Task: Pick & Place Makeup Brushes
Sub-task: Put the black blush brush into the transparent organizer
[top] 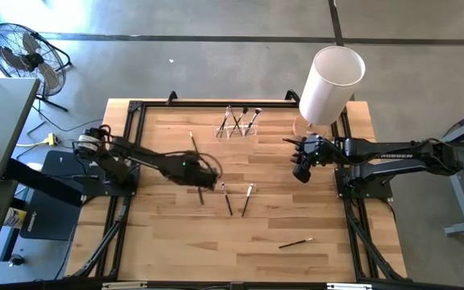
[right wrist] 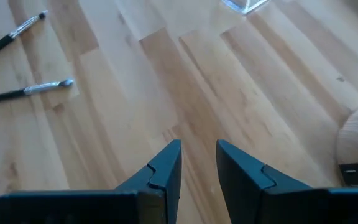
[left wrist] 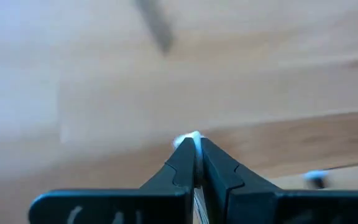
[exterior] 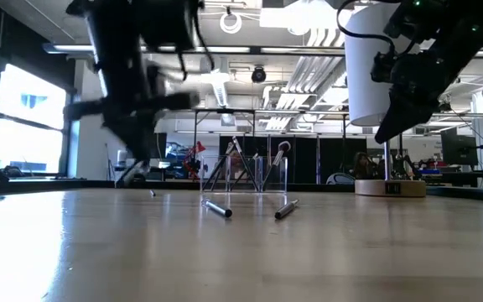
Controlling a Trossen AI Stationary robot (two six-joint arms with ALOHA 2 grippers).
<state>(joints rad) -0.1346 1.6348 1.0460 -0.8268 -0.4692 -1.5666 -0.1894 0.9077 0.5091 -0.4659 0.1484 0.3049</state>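
My left gripper [top: 206, 179] [left wrist: 194, 140] hangs over the table's middle, shut on a makeup brush whose pale end [left wrist: 188, 139] shows at the fingertips. Another brush [top: 192, 145] lies on the wood just beyond it. Two brushes [top: 227, 198] [top: 248, 200] lie right of the gripper, and one [top: 295, 242] lies toward the near edge. Several brushes stand in the small clear holder [top: 238, 122]. My right gripper [top: 300, 171] [right wrist: 197, 155] hovers open, above the table right of the holder, touching nothing. My left gripper pinches a makeup brush between its two shut fingers [left wrist: 179, 165]. A pale end [left wrist: 188, 139] pokes out at the tips, and a metallic strip [left wrist: 197, 199] runs back between the fingers, so the brush lies along them. Blur hides the rest.
A big white cylinder [top: 333, 80] stands on a round wooden base [right wrist: 356, 146] at the far right corner, close behind my right arm. A dark frame [top: 135, 113] borders the table. Bare wood lies along the near edge.
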